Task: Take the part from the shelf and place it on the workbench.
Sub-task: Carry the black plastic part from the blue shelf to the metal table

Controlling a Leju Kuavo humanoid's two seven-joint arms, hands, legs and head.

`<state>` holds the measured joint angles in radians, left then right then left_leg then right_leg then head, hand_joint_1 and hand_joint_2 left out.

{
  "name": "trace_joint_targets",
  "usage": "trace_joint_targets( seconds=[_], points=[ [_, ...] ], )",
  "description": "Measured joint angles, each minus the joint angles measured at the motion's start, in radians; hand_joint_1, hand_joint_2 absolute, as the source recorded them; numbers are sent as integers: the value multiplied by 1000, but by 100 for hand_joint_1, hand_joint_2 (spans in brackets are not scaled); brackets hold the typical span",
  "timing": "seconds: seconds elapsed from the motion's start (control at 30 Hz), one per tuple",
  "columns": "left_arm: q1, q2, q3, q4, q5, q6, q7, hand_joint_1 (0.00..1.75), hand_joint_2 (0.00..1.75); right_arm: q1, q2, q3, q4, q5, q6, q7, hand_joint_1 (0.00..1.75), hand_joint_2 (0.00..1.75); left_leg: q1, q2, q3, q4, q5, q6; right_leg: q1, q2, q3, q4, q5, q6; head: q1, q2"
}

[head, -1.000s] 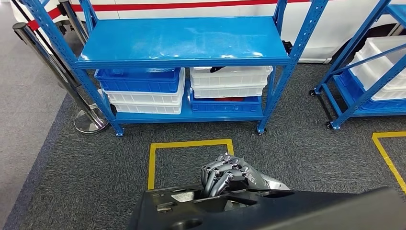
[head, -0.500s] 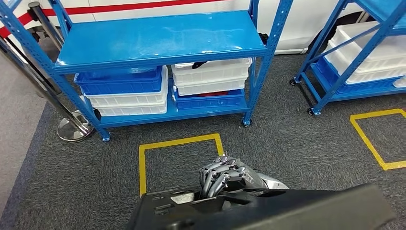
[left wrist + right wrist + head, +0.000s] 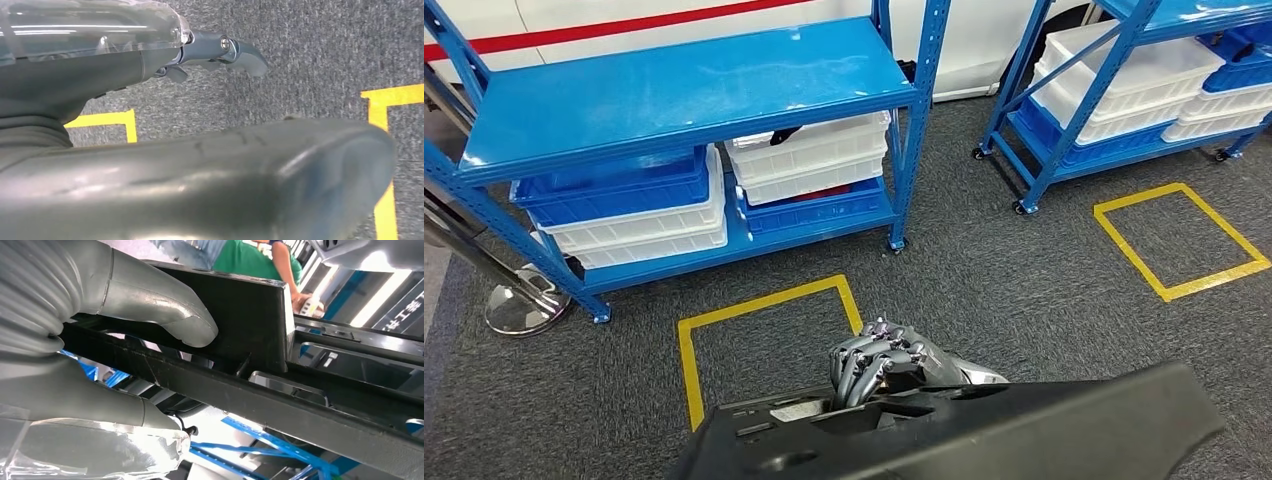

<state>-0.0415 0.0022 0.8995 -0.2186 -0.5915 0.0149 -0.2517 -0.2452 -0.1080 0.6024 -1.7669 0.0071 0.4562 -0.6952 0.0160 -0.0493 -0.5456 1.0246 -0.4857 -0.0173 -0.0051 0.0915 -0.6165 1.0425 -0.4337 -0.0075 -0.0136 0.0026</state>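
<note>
Part gripped by right robot hand; carried above carpet

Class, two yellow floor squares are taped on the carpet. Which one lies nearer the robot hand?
The yellow square before the left shelf; it lies just beyond the robot hand. The other square sits far right.

The part, across the bottom of the head view, looks like matt black moulded plastic with a faint sheen along its edges. The right hand gripping it, low centre, shows bare metal links and dark fingers; up close its thumb is smooth grey plastic with a ribbed cover. The floor is rough grey carpet marked with glossy yellow tape. The rack, upper left, is glossy blue painted metal; its crates are smooth white and blue plastic.
</note>
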Motion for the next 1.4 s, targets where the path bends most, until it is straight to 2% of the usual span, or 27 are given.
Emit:
trace_joint_targets(
  seconds=[0.03,0.1,0.17,0.2,0.23,0.27,0.3,0.37,0.43,0.47,0.53,0.6,0.7,0.73,0.77,0.8,0.83,0.9,0.97,1.03,1.07,1.13,1.2,1.27,1.3,1.33,1.4],
  points=[
    [-1,0,0,0,-2,-2,0,0,0,0,2,0,3,1,-1,0,175,175,1,9,0,-3,5,6,-2,3,-3,-1,2,7,0,0],
    [-3,1,0,0,-6,-7,0,0,0,-2,4,1,8,2,-3,1,175,175,5,28,-1,-12,15,21,0,-25,-20,33,-24,16,5,0],
    [-2,2,0,0,-8,-10,0,0,0,-7,8,1,13,2,-3,2,175,175,4,50,-5,-15,20,29,0,-68,-70,145,-92,22,11,0],
    [-1,3,0,0,-9,-10,0,0,0,-9,10,1,15,1,-3,3,175,175,2,62,-8,-14,20,30,-2,-78,-99,211,-122,24,11,0],
    [0,4,0,0,-9,-10,0,0,0,-9,11,2,17,0,-3,3,175,175,2,73,-11,-13,21,30,-4,-83,-119,260,-139,26,11,0],
    [0,5,0,0,-11,-10,0,0,0,-9,12,2,19,-3,-2,3,175,175,1,83,-12,-11,21,30,-5,-86,-122,274,-137,27,11,0],
    [-1,6,0,0,-12,-10,-1,0,0,-10,13,2,19,-7,0,3,175,175,1,93,-13,-10,20,29,-6,-90,-103,248,-116,27,11,0],
    [-4,7,0,0,-14,-10,-5,0,0,-14,16,2,20,-19,8,4,175,175,-1,111,-12,-8,18,26,-4,-116,-27,116,-59,20,11,0],
    [-6,8,0,0,-17,-10,-14,0,0,-22,19,2,20,-34,17,3,175,175,-5,125,-11,-6,16,18,5,-145,26,12,-33,9,11,0],
    [-6,10,0,0,-19,-10,-19,0,0,-24,20,2,20,-39,20,2,175,175,-7,134,-10,-7,17,12,9,-150,32,-6,-33,3,11,0],
    [-9,14,0,0,-24,-12,-28,0,0,-25,20,2,20,-46,21,0,175,175,-9,148,-9,-11,16,1,9,-132,28,-13,-27,-9,11,0],
    [-12,16,0,0,-30,-17,-34,0,0,-23,22,2,19,-49,14,0,175,175,-7,125,-17,14,-7,-8,3,-115,28,-22,-18,-22,10,0],
    [-9,22,0,0,-39,-27,-32,0,0,-20,31,1,19,-54,7,0,175,175,-4,66,-90,185,-102,-16,0,-87,24,-25,-11,-35,9,0],
    [-7,24,0,0,-40,-28,-30,0,0,-17,34,1,19,-55,7,0,175,175,-4,60,-116,243,-123,-18,0,-76,22,-23,-11,-36,10,0],
    [-6,25,0,0,-40,-28,-28,0,0,-14,37,1,19,-56,8,0,175,175,-3,57,-128,271,-124,-19,0,-64,20,-21,-10,-36,10,0],
    [-5,25,0,0,-40,-28,-26,0,0,-11,39,1,19,-57,8,1,175,175,-2,56,-122,258,-105,-20,0,-52,20,-18,-11,-35,10,0],
    [-5,25,1,0,-40,-28,-26,0,0,-9,42,1,19,-57,8,2,175,175,-1,51,-98,207,-70,-20,0,-40,20,-14,-11,-34,10,0],
    [-5,27,2,0,-40,-28,-26,0,0,-8,48,1,20,-57,8,4,175,175,5,13,-38,73,-10,-17,0,-18,16,-5,-14,-28,10,0],
    [-4,28,5,0,-39,-28,-28,0,0,-8,53,1,23,-56,6,2,175,175,7,-20,-10,8,3,-12,0,3,5,2,-12,-16,10,0],
    [-3,30,8,0,-38,-29,-34,0,0,-7,58,0,27,-51,2,1,175,175,6,-12,-9,2,4,-3,-2,23,-4,0,-4,-2,11,0],
    [-4,30,9,0,-38,-29,-38,0,0,-5,59,-1,28,-47,-2,0,175,175,7,-2,-8,-3,8,4,-2,19,-6,3,-5,3,11,0],
    [-7,32,15,0,-39,-30,-45,0,0,-4,63,-2,28,-35,-15,0,175,175,10,21,-5,-13,15,18,1,-22,-29,50,-37,12,17,0],
    [-4,34,22,-1,-40,-32,-51,0,0,0,68,-3,27,-26,-29,0,175,175,6,46,-6,-14,16,24,-1,-71,-85,170,-101,18,23,0],
    [-2,39,27,-1,-44,-33,-53,0,0,7,71,-6,27,-23,-43,0,175,175,3,72,-7,-13,15,25,-5,-84,-128,263,-131,22,24,0],
    [-2,41,29,-1,-46,-33,-54,0,0,12,73,-8,27,-22,-50,0,175,175,3,83,-7,-12,14,24,-7,-87,-124,258,-119,23,24,0],
    [-3,44,31,-1,-47,-33,-54,0,0,15,75,-11,26,-22,-56,0,175,175,3,93,-6,-11,13,23,-7,-93,-99,214,-92,21,24,0],
    [-5,47,35,-1,-47,-31,-55,0,0,18,79,-15,22,-21,-63,0,175,175,1,110,-4,-9,8,17,-2,-128,-24,80,-40,13,24,0]
  ],
)
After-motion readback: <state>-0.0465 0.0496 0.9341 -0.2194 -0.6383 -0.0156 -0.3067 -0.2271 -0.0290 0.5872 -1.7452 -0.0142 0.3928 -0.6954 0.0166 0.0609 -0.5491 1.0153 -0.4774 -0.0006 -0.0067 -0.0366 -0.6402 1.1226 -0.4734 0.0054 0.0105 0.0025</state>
